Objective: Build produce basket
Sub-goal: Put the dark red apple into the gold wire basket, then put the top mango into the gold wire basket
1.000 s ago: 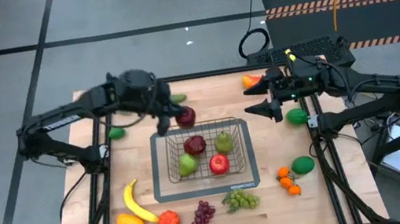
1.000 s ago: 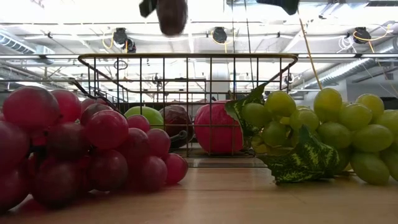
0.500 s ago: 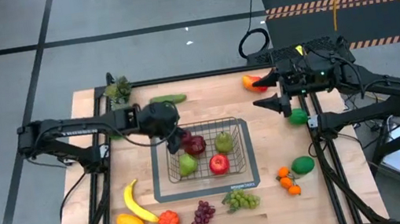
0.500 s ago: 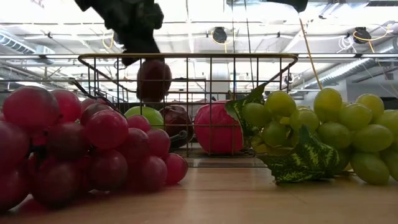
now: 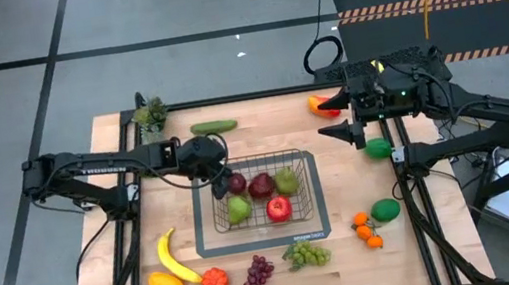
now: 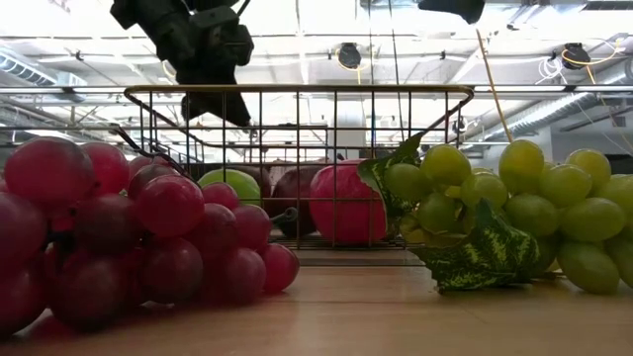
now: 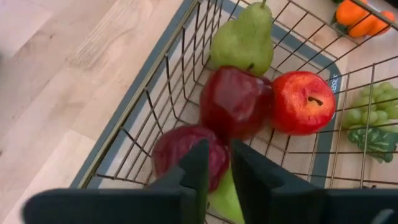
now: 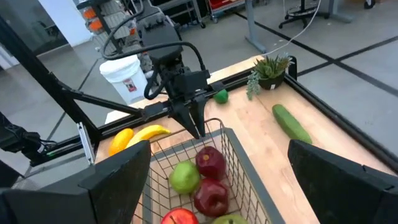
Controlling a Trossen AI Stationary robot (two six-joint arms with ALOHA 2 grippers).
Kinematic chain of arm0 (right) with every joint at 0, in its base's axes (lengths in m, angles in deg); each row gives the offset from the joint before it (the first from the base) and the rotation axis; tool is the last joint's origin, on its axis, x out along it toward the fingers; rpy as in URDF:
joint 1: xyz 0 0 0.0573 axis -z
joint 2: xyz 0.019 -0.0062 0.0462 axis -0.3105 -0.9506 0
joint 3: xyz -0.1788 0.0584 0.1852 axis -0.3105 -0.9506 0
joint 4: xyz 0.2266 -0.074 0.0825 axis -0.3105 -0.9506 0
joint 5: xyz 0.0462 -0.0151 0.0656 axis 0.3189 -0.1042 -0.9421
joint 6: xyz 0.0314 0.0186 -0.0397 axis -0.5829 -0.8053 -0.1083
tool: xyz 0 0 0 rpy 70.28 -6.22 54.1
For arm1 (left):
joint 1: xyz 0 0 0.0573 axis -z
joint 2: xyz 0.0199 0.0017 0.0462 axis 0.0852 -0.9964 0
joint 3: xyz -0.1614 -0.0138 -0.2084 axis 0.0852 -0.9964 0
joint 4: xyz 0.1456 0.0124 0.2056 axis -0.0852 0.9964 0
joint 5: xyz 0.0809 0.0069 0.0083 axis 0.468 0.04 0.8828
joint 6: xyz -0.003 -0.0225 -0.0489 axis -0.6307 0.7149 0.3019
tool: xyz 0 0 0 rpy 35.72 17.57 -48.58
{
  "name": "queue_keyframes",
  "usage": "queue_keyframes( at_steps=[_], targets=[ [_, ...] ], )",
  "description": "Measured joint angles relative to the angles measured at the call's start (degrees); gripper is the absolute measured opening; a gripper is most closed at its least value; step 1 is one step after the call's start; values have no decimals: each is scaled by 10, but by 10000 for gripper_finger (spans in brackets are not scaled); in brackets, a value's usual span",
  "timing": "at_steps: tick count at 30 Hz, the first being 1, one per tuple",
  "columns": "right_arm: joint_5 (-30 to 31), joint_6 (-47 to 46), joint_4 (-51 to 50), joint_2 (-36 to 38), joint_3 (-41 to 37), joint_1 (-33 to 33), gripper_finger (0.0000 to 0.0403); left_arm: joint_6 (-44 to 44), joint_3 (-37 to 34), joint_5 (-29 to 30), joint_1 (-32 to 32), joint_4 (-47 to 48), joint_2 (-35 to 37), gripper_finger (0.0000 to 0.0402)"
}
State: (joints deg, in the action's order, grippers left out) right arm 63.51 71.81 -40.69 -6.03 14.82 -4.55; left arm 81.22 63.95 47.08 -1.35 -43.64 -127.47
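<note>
The dark red apple point(image 7: 186, 155) lies in the basket point(image 5: 202, 186) at its left wall, so the left tool point(image 7: 216, 163) looks released, fingers a slit apart just above it. Its arm stretches low across the counter point(image 5: 103, 276). The right tool point(image 5: 339, 131) waits spread wide, holding nothing, beside the basket's far right corner.

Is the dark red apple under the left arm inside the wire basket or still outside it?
Inside. The dark red apple lies on the basket floor beside a second dark apple, with the left tool just above it.
</note>
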Motion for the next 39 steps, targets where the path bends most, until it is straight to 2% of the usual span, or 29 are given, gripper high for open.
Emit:
queue_keyframes(
  at_steps=[3,9,13,18,22,28,31,36,39],
  targets=[
    [0,-52,5,-2,0,0,375,12,1,-3,0,2,0,105],
    [19,-234,20,-2,0,-11,375,45,39,-68,-5,2,20,157],
    [60,-317,30,-5,0,-41,366,25,78,-70,-5,3,49,162],
    [66,-380,54,-27,0,-80,342,-28,110,-71,-15,10,94,163],
    [90,-408,67,-54,0,-106,328,-36,114,-71,-36,42,134,163],
    [91,-407,83,-89,0,-114,315,-35,114,-76,-60,75,180,163],
    [88,-369,72,-95,0,-94,314,-20,114,-74,-63,74,190,163],
    [33,-273,37,-95,1,-6,314,49,114,-32,-54,80,192,163],
    [29,-197,-4,-95,0,61,314,59,114,19,-40,80,186,163]
  ],
)
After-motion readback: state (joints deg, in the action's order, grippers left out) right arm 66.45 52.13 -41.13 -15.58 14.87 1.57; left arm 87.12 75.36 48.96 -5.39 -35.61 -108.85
